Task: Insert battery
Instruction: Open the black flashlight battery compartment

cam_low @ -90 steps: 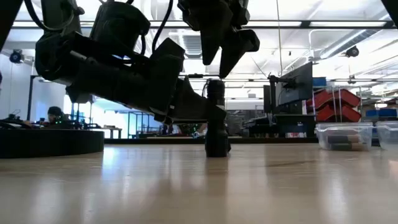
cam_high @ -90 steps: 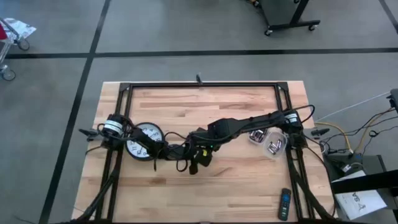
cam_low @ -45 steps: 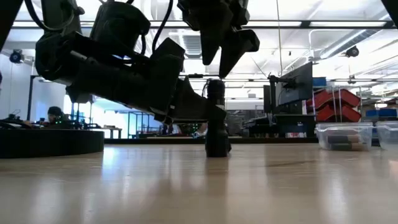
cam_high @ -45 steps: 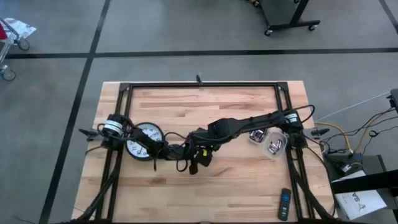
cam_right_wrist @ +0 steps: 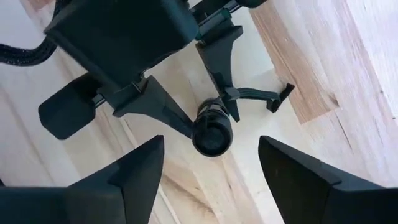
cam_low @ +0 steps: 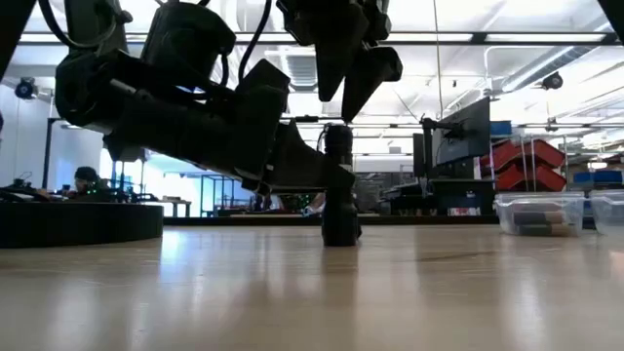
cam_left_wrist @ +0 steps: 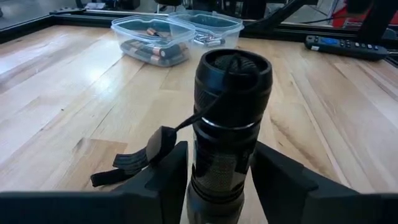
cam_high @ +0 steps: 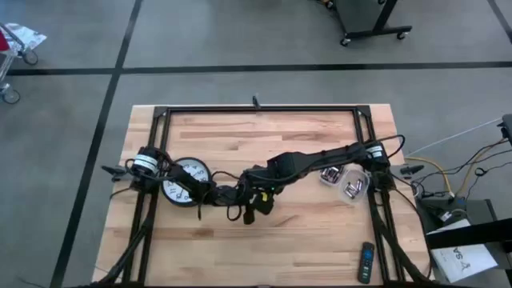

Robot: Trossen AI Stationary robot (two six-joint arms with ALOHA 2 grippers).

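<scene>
almost nothing has shifted since the earlier frames; in the low view the right gripper [cam_low: 343, 73] sits a touch further to the left over the flashlight [cam_low: 339, 185], and everything else lies as it did.

the flashlight stands upright on the wooden table [cam_high: 320, 232], near the middle of it, and the left gripper [cam_left_wrist: 214, 177] is clamped on its lower body, one dark finger [cam_left_wrist: 163, 180] pressed to each side. the left wrist view shows the flashlight's ridged black barrel and rounded top end with a thin cord running from the top down to a black strap [cam_left_wrist: 134, 160] that rests over one of the left gripper's fingers. from above, the left arm reaches in from the table's left edge, passing over a round white clock [cam_high: 186, 180] that lies flat on the table.

the right gripper hangs directly above the flashlight with its fingers spread wide and nothing between them; in the right wrist view the flashlight's round top [cam_right_wrist: 212, 134] shows between the two fingers [cam_right_wrist: 140, 171], well below them.

two clear plastic tubs [cam_left_wrist: 177, 34] stand side by side towards the right side of the table; one holds batteries [cam_left_wrist: 152, 48]. a black remote control [cam_high: 366, 262] lies near the table's right front corner. a person [cam_low: 86, 180] sits far off in the room behind.
</scene>
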